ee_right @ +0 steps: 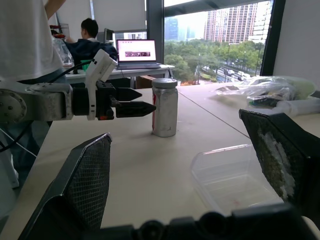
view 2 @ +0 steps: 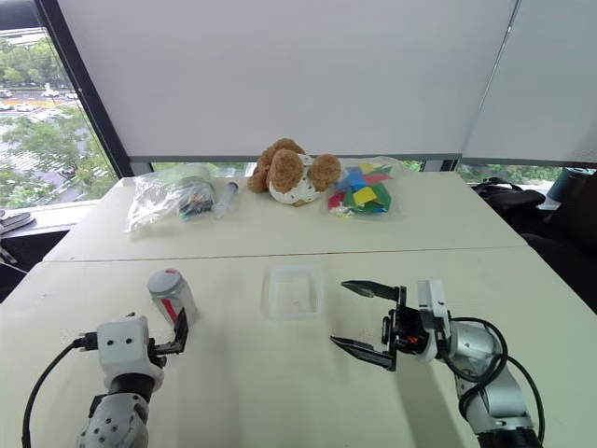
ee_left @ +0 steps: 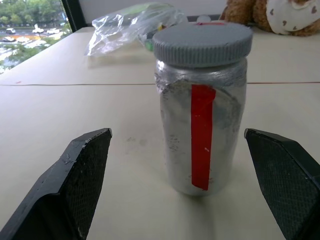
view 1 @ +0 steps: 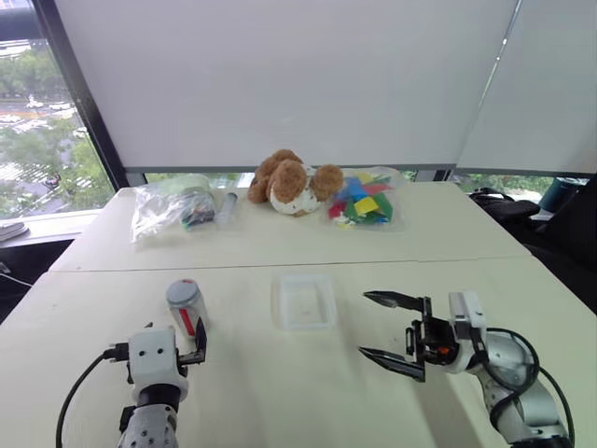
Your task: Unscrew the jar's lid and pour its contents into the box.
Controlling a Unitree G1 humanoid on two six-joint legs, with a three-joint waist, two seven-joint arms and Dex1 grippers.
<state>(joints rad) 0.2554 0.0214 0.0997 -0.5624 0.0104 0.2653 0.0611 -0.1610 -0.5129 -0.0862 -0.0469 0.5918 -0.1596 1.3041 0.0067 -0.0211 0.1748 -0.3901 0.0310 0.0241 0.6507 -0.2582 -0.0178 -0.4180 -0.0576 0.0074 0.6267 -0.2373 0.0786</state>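
Two grippers occupy the near counter (view 1: pixel 280 373). Left gripper (view 1: pixel 191 347): fingers spread, just short of the jar (view 1: pixel 187 306), not touching it. Right gripper (view 1: pixel 390 326): fingers spread, empty, pointing toward the robot's left. One jar stands upright, one grey lid (ee_left: pixel 202 42) screwed on, red strip on its side. One clear box (view 1: pixel 304 301) lies beside the jar, apart from it, with bare counter between them. Far edge: two bags (view 1: pixel 173 203) and one teddy bear (view 1: pixel 292 181).

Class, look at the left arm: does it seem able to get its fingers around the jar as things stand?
Probably yes. The left gripper is open, level with the upright jar, which stands just ahead between its fingers with nothing in between.
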